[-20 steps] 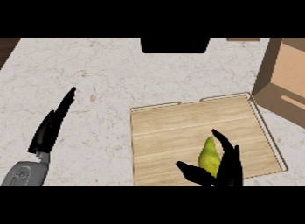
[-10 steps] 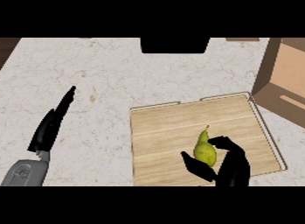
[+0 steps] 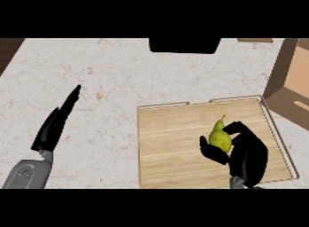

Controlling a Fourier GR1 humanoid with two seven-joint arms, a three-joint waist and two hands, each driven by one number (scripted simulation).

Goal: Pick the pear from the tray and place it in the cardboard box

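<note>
Nearest the lower edge, the right hand [image 3: 248, 155] comes up over the wooden tray [image 3: 176, 164] with its thumb and fingers curled around the pear [image 3: 219, 136], one on each side of the fruit. The pear stands roughly upright with its narrow stem end pointing away, over the right half of the tray. Whether it rests on the wood or is already a little above it cannot be told from this steep angle.

At the lower left, the left hand [image 3: 55, 126] lies over the pale speckled surface [image 3: 117, 75] with its fingers straight and together, pointing away and holding nothing; it looks to be at rest and has no part in the grasp.

Farther off, past the tray's far right corner, the cardboard box [image 3: 300, 88] stands at the right edge of the view, its open side facing up and its inner wall showing a lighter tan. It is near the tray and well apart from the pear.

By this reading the grasp is made, which is the first part of the job. The lift clear of the tray's low rim, the carry to the far right and the release inside the box are all left to do.
</note>
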